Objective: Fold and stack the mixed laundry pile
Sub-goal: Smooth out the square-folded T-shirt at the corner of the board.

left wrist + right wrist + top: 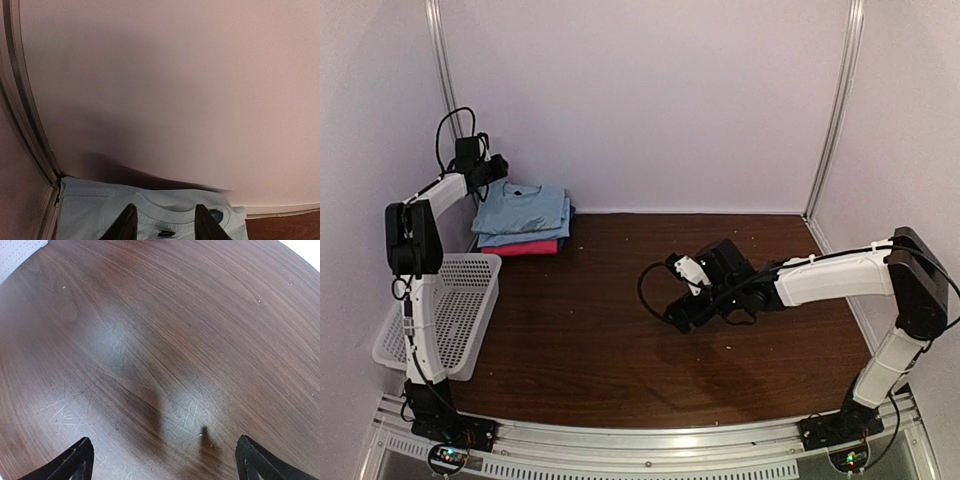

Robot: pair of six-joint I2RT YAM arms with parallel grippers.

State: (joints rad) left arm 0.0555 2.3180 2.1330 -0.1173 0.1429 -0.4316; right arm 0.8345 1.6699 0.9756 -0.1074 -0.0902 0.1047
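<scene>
The laundry pile stands as a folded stack of light blue garments [525,212] in the table's back left corner. A magenta cloth [528,248] lies under it. My left gripper [492,172] hovers over the stack's back left edge. In the left wrist view its fingers [125,226] stand partly apart above the top shirt's collar [170,220], with no cloth between them. My right gripper [685,298] hangs low over the bare middle of the table. Its jaws [167,462] are wide open and hold nothing.
A white perforated basket [450,315] sits at the table's left edge beside the left arm, and its corner [20,252] shows in the right wrist view. Pale walls close in behind the stack, with a metal post [25,115] in the corner.
</scene>
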